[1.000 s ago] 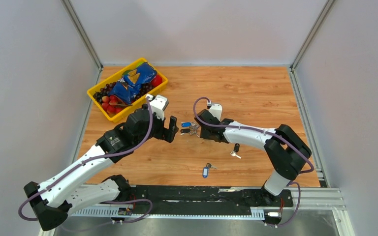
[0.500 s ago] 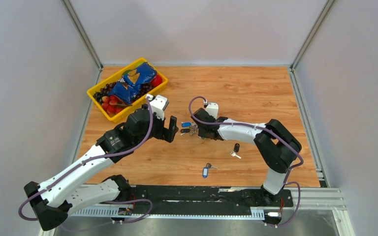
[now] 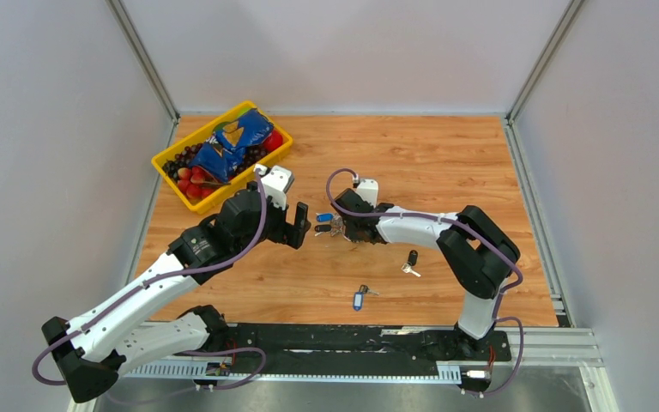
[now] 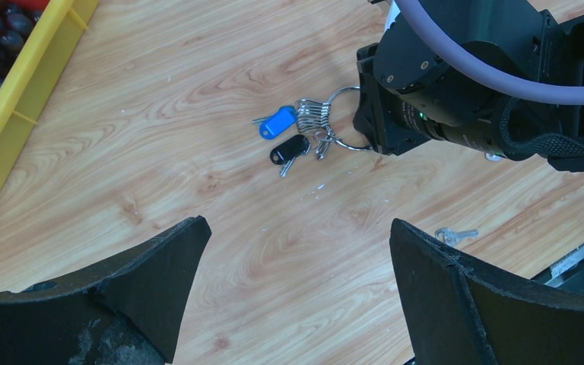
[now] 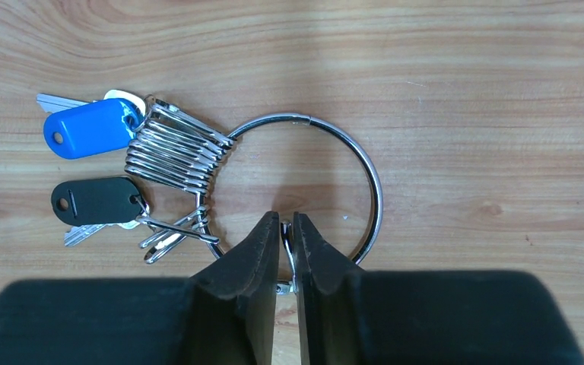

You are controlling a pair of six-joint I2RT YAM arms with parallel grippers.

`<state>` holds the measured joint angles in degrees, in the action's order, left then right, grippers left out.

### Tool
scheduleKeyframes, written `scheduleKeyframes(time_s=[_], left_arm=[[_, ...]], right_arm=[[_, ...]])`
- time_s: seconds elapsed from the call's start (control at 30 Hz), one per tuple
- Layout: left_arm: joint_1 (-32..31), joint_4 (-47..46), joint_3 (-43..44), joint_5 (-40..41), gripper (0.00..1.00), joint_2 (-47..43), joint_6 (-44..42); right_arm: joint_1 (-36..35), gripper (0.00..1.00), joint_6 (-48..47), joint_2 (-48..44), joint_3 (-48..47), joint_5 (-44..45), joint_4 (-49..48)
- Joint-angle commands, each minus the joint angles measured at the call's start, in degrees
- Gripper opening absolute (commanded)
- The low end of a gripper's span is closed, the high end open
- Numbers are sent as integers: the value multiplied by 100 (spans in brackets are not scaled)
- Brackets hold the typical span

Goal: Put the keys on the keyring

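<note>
A wood-grain bench (image 3: 446,163) between grey walls carries everything. The keyring (image 5: 372,190) lies flat on it, with a cluster of keys (image 5: 175,152) bunched on its left side. The right pincer (image 5: 285,228) is clamped by its very tips on the keyring's near wire. The left pincer (image 4: 296,228) hangs left of the keyring, jaws wide apart. A black-headed key (image 3: 411,260) and a blue-tagged key (image 3: 359,299) lie loose on the base side of the keyring. With so thin a tip grip, lifting could let the wire pivot or slip as the cluster drags it round. Whether the keyring's joint is open, I cannot tell.
</note>
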<state>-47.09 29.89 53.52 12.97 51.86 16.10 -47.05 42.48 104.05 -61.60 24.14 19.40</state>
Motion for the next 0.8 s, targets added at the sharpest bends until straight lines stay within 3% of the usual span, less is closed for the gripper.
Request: scheduleKeyframes(time_s=[0.0, 0.13, 0.77], left_arm=[[29, -63, -22, 37, 100, -21, -127], [25, -62, -25, 39, 100, -26, -116], [30, -5, 209, -313, 100, -299, 142]], right_arm=[[43, 14, -56, 39, -196, 102, -128], [33, 0, -60, -6, -172, 134, -120], [-81, 0, -537, -1896, 243, 493, -130]])
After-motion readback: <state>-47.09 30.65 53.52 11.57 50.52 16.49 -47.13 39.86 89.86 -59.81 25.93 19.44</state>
